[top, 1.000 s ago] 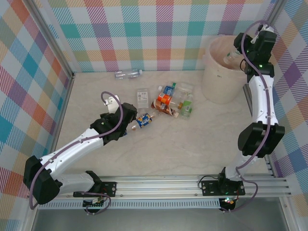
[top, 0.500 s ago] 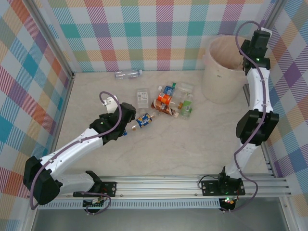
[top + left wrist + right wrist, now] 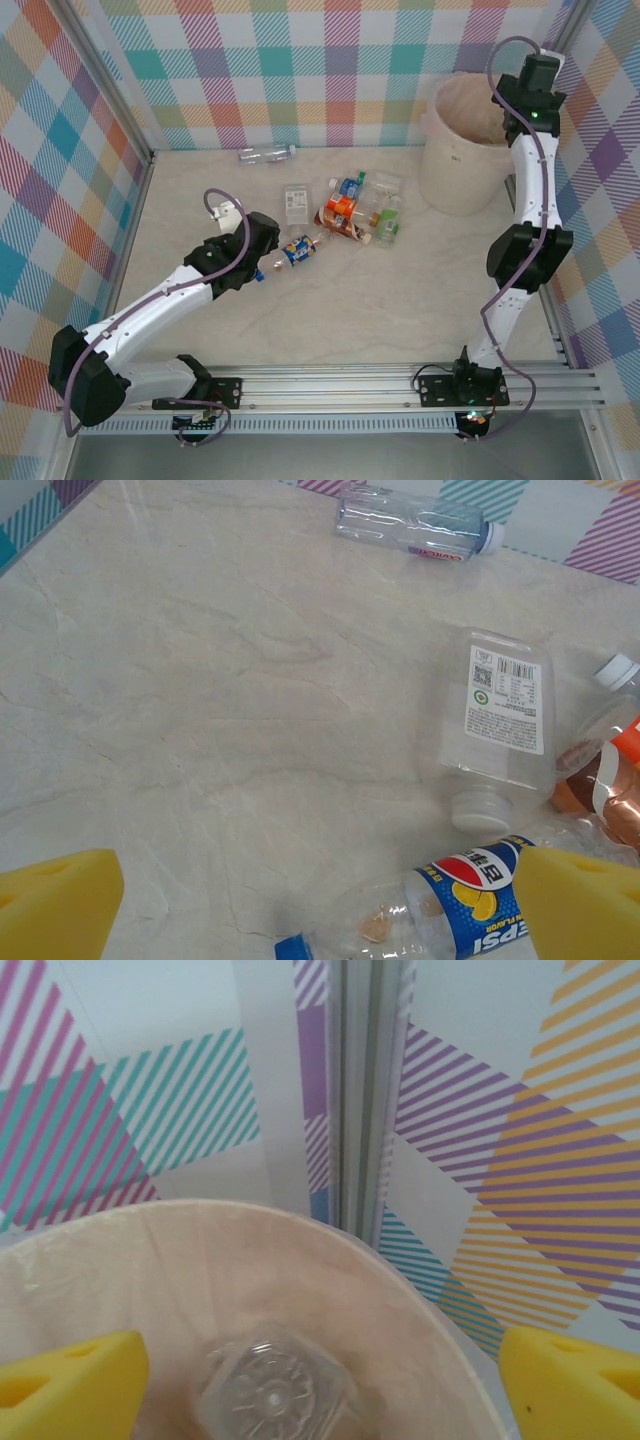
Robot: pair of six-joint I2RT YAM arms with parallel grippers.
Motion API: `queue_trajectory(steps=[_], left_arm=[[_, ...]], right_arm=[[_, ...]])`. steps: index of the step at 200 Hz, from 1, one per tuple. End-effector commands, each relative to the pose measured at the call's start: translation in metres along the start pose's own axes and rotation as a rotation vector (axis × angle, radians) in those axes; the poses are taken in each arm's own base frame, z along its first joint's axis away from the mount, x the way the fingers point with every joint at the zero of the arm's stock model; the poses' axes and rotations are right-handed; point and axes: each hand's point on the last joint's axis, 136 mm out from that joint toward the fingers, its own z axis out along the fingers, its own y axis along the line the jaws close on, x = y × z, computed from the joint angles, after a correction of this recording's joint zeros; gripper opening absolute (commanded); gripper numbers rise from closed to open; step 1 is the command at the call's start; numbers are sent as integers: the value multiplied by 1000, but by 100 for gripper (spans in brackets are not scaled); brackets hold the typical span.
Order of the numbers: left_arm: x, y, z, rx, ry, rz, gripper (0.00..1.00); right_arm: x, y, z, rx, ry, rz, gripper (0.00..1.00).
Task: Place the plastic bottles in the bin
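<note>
A: Left side first?
B: The left fingers are spread fully wide and hold nothing. A Pepsi bottle lies on its side between them along the bottom of the left wrist view. Its blue cap is at lower middle and its labelled end runs behind the right-hand pad. I can't tell if they touch there.

A: Right?
B: The right fingers are also wide apart and empty, hanging over the bin. An end-on bottle sits inside the bin at bottom centre of the right wrist view, clear of both pads.

A: Where's the bin overall?
B: It's in the upper right of the top view, standing on the bench against the checked wall. The right arm's wrist is above its right rim.

A: Other bottles?
B: They lie loose on the bench, mid-frame in the top view. There's a white-label bottle, an orange-label bottle, a blue-label bottle and a green-label bottle, all bunched close together. The Pepsi bottle is just lower left of that bunch, beside the left fingers.

A: Any strays?
B: There's one far bottle, clear with a white cap. It lies alone along the back wall, well apart from the bunch.
</note>
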Motion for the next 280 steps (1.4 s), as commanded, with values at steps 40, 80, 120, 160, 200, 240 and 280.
queue_trajectory(steps=[40, 80, 120, 160, 200, 240, 280], left_arm=[[19, -8, 16, 68, 108, 1, 100], [32, -22, 30, 144, 209, 52, 100], [51, -32, 46, 154, 335, 154, 100], [61, -39, 58, 164, 385, 195, 100], [70, -45, 66, 202, 428, 340, 100], [85, -47, 76, 217, 468, 462, 100], [109, -57, 83, 297, 553, 593, 100]], right_arm=[[-14, 23, -26, -145, 3, 63, 100], [-14, 32, -45, -228, 9, 108, 100], [-12, 47, -72, -323, -6, 135, 100], [1, 60, -103, -435, 28, 176, 100], [23, 73, -150, -592, 75, 225, 100], [51, 69, -191, -655, 97, 295, 100], [84, 58, -228, -689, 153, 297, 100]])
